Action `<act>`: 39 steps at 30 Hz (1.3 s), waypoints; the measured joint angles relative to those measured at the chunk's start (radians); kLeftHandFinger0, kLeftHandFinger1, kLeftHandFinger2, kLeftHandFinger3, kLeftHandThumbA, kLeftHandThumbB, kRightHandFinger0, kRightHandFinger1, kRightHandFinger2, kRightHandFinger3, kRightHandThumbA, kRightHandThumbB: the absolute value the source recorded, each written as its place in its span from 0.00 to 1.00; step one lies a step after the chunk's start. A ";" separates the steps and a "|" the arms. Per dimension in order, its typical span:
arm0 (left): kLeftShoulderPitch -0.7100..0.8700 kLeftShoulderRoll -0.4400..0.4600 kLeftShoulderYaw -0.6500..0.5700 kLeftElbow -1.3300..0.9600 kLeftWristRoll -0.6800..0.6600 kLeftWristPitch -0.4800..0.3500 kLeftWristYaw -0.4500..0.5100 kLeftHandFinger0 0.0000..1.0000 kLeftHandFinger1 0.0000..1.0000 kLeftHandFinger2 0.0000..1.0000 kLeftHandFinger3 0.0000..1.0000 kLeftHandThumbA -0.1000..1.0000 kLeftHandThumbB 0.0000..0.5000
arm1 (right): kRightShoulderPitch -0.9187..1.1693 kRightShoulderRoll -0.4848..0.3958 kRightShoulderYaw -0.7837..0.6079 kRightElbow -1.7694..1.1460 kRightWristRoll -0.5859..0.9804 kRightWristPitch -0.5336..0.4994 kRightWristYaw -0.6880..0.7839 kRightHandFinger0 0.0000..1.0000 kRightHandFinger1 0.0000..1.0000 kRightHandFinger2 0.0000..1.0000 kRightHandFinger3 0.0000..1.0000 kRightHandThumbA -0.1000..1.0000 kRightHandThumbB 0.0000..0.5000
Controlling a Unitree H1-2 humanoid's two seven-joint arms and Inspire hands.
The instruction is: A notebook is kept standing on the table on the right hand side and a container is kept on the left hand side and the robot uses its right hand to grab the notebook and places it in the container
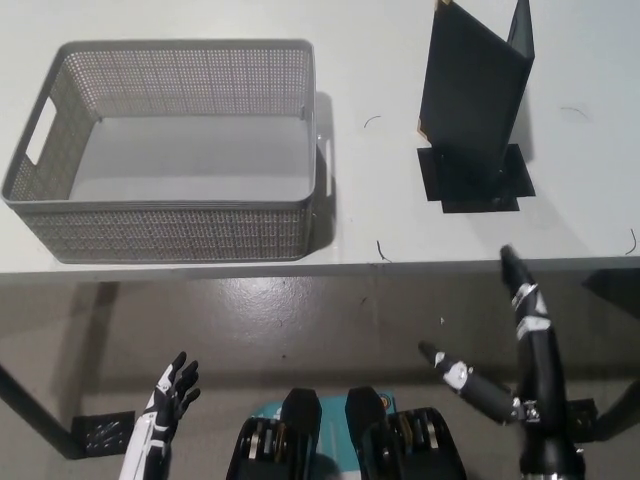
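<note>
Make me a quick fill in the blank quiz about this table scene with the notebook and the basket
1. The black notebook stands on a black ____ patch on the table.
2. The grey mesh container holds ____.
3. The black right hand is ____ the table edge, fingers apart.
4. The white left hand rests at the picture's lower ____.

Missing words: square; nothing; below; left

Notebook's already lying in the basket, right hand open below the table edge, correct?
No. In the head view the notebook stands upright on the table, right of the basket, which holds nothing. The right hand is open below the table edge, as you said.
</note>
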 measured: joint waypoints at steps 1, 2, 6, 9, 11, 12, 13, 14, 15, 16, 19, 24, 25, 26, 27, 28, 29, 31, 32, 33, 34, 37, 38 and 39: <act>0.001 0.001 0.000 0.000 0.000 -0.003 0.000 1.00 1.00 1.00 1.00 1.00 0.33 | -0.012 0.003 -0.006 -0.006 -0.008 0.001 -0.006 1.00 1.00 1.00 1.00 1.00 1.00; 0.002 0.002 0.000 0.000 0.000 -0.006 0.000 1.00 1.00 1.00 1.00 1.00 0.33 | -0.031 0.007 -0.017 -0.015 -0.018 0.003 -0.012 1.00 1.00 1.00 1.00 1.00 1.00; 0.006 0.003 0.000 0.002 -0.001 -0.013 0.000 1.00 1.00 1.00 1.00 1.00 0.32 | -0.122 0.009 -0.062 -0.011 -0.022 0.030 -0.028 1.00 1.00 1.00 1.00 1.00 1.00; 0.009 0.004 0.000 0.003 -0.001 -0.015 0.000 1.00 1.00 1.00 1.00 1.00 0.34 | -0.194 0.008 -0.102 0.021 -0.019 0.052 -0.040 1.00 1.00 1.00 1.00 1.00 1.00; 0.010 0.004 -0.001 0.003 -0.001 -0.018 -0.001 1.00 1.00 1.00 1.00 1.00 0.34 | -0.236 0.005 -0.125 0.056 -0.015 0.069 -0.046 1.00 1.00 1.00 1.00 1.00 1.00; 0.010 0.004 -0.001 0.003 -0.002 -0.020 -0.001 1.00 1.00 1.00 1.00 1.00 0.34 | -0.266 0.002 -0.143 0.082 -0.011 0.081 -0.050 1.00 1.00 1.00 1.00 1.00 1.00; 0.010 0.005 -0.001 0.003 -0.002 -0.020 -0.001 1.00 1.00 1.00 1.00 1.00 0.34 | -0.277 0.001 -0.149 0.094 -0.009 0.087 -0.052 1.00 1.00 1.00 1.00 1.00 1.00; 0.010 0.005 -0.002 0.003 -0.003 -0.020 -0.001 1.00 1.00 1.00 1.00 1.00 0.34 | -0.308 0.000 -0.166 0.124 -0.004 0.100 -0.058 1.00 1.00 1.00 1.00 1.00 1.00; 0.010 0.006 -0.001 0.003 -0.003 -0.020 -0.002 1.00 1.00 1.00 1.00 1.00 0.34 | -0.320 -0.003 -0.175 0.140 0.000 0.106 -0.060 1.00 1.00 1.00 1.00 1.00 1.00; 0.010 0.006 -0.001 0.003 -0.004 -0.021 -0.003 1.00 1.00 1.00 1.00 1.00 0.35 | -0.339 -0.006 -0.186 0.163 0.006 0.117 -0.063 1.00 1.00 1.00 1.00 1.00 1.00; 0.010 0.007 -0.001 0.006 -0.007 -0.023 -0.008 1.00 1.00 1.00 1.00 1.00 0.34 | -0.374 -0.016 -0.208 0.208 0.019 0.140 -0.072 1.00 1.00 1.00 1.00 1.00 1.00; 0.014 0.008 -0.001 0.017 -0.012 -0.033 -0.012 1.00 1.00 1.00 1.00 1.00 0.35 | -0.398 -0.021 -0.235 0.268 0.052 0.167 -0.084 1.00 1.00 1.00 1.00 1.00 0.87; 0.016 0.008 -0.001 0.017 -0.013 -0.035 -0.012 1.00 1.00 1.00 1.00 1.00 0.37 | -0.400 -0.022 -0.239 0.281 0.058 0.174 -0.086 1.00 1.00 1.00 1.00 1.00 0.86; 0.019 0.008 -0.001 0.018 -0.013 -0.037 -0.012 1.00 1.00 1.00 1.00 1.00 0.37 | -0.401 -0.023 -0.240 0.291 0.062 0.178 -0.086 1.00 1.00 1.00 1.00 1.00 0.86; 0.022 0.008 -0.001 0.020 -0.013 -0.040 -0.012 1.00 1.00 1.00 1.00 1.00 0.39 | -0.402 -0.024 -0.241 0.306 0.067 0.183 -0.086 1.00 1.00 1.00 1.00 1.00 0.86; 0.025 0.008 -0.001 0.022 -0.013 -0.042 -0.012 1.00 1.00 1.00 1.00 1.00 0.41 | -0.403 -0.024 -0.241 0.317 0.071 0.185 -0.087 1.00 1.00 1.00 1.00 1.00 0.86; 0.027 0.009 -0.001 0.025 -0.012 -0.044 -0.012 1.00 1.00 1.00 1.00 1.00 0.42 | -0.406 -0.025 -0.242 0.331 0.073 0.189 -0.088 1.00 1.00 1.00 1.00 1.00 0.86; 0.030 0.012 -0.001 0.033 -0.011 -0.052 -0.013 1.00 1.00 1.00 1.00 1.00 0.45 | -0.425 -0.027 -0.244 0.379 0.081 0.199 -0.094 1.00 1.00 1.00 1.00 1.00 0.81; 0.031 0.014 -0.002 0.035 -0.011 -0.055 -0.015 1.00 1.00 1.00 1.00 1.00 0.45 | -0.439 -0.027 -0.248 0.407 0.089 0.201 -0.096 1.00 1.00 1.00 1.00 1.00 0.81; 0.032 0.016 -0.003 0.038 -0.011 -0.060 -0.016 1.00 1.00 1.00 1.00 1.00 0.45 | -0.455 -0.028 -0.252 0.436 0.098 0.201 -0.096 1.00 1.00 1.00 1.00 1.00 0.81; 0.032 0.019 -0.005 0.039 -0.011 -0.065 -0.018 1.00 1.00 1.00 1.00 1.00 0.45 | -0.471 -0.029 -0.254 0.462 0.107 0.201 -0.096 1.00 1.00 1.00 1.00 1.00 0.78; 0.034 0.023 -0.009 0.045 -0.009 -0.074 -0.023 1.00 1.00 1.00 1.00 1.00 0.43 | -0.518 -0.032 -0.257 0.530 0.130 0.202 -0.096 1.00 1.00 1.00 1.00 1.00 0.87; 0.035 0.024 -0.011 0.048 -0.006 -0.076 -0.023 1.00 1.00 1.00 1.00 1.00 0.43 | -0.537 -0.033 -0.259 0.560 0.139 0.201 -0.097 1.00 1.00 1.00 1.00 1.00 0.88; 0.035 0.024 -0.012 0.050 -0.003 -0.078 -0.023 1.00 1.00 1.00 1.00 1.00 0.44 | -0.552 -0.033 -0.260 0.581 0.144 0.201 -0.098 1.00 1.00 1.00 1.00 1.00 0.91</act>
